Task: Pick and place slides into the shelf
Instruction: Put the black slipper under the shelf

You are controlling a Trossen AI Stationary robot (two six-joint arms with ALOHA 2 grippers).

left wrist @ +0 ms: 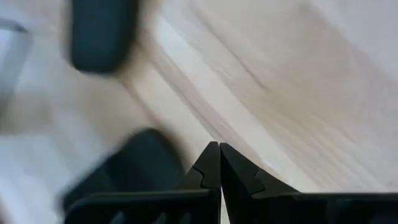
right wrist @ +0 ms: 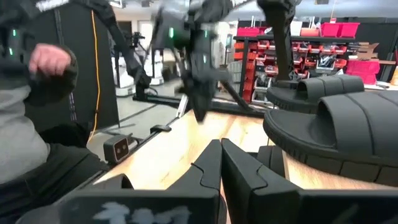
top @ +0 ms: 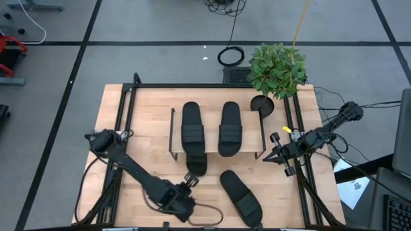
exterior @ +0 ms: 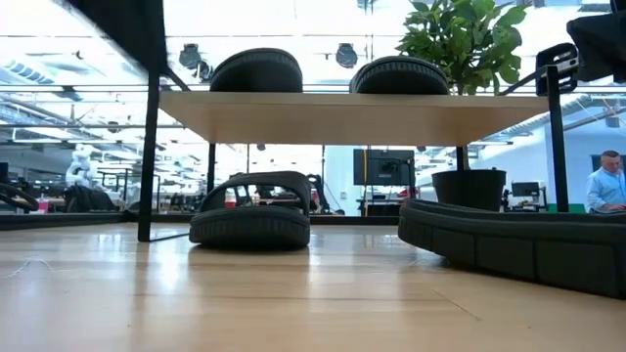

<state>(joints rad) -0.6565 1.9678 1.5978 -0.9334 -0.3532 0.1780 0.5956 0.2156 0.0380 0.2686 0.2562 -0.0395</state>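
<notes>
Left end effector (top: 191, 180), fingers pressed together, hangs beside the slide under the shelf (top: 217, 156). Right end effector (top: 271, 156), also closed, waits at the shelf's end. 2 slides (top: 192, 127) sit on top; another (top: 239, 196) lies on the bench (top: 141, 128).

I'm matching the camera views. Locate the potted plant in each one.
High view: potted plant at the table's far right corner, just past the shelf.
Low view: upper right, leaves above the shelf board, pot below it.
Left wrist view: not in it.
Right wrist view: not in it.
Shared landmark: the shelf carrying two slides.
</notes>
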